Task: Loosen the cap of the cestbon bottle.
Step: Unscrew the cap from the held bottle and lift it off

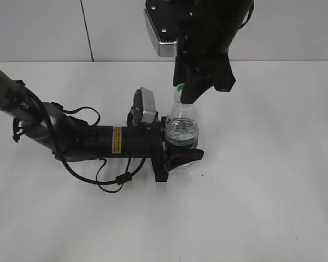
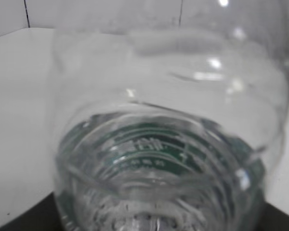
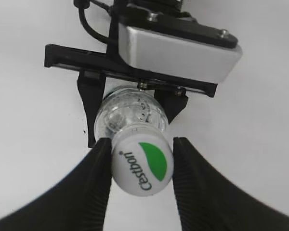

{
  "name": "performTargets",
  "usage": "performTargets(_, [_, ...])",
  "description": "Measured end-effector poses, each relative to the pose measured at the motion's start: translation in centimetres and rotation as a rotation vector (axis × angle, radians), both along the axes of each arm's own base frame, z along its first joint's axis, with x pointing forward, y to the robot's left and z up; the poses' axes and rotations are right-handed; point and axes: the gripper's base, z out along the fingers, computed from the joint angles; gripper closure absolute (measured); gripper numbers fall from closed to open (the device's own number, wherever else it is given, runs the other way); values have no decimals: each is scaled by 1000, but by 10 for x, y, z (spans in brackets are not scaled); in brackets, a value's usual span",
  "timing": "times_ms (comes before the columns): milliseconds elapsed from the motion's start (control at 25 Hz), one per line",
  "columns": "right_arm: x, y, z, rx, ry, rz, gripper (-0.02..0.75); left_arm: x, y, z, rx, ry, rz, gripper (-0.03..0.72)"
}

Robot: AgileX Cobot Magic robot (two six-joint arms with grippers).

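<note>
The cestbon bottle (image 1: 182,128) stands upright on the white table, clear with water and a dark green label band. My left gripper (image 1: 180,152) lies low along the table and is shut on the bottle's lower body. The bottle fills the left wrist view (image 2: 168,120), blurred. The cap (image 3: 142,166) is white with a green patch and "C'estbon" lettering, and sits on the neck. My right gripper (image 3: 142,144) comes down from above with its two black ribbed fingers against both sides of the cap. In the exterior view the right gripper (image 1: 187,94) hides most of the cap (image 1: 180,87).
The left arm (image 1: 71,136) with its loose black cables stretches across the table from the left edge. The left wrist camera block (image 1: 146,105) sits just left of the bottle's neck. A white wall stands behind the table.
</note>
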Motion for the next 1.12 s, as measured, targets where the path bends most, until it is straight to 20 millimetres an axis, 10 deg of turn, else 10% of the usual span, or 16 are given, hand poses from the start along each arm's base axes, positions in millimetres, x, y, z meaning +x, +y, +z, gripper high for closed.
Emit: performTargets(1120, [2,1,11,-17,-130,308,442,0,0,0,-4,16,4,286])
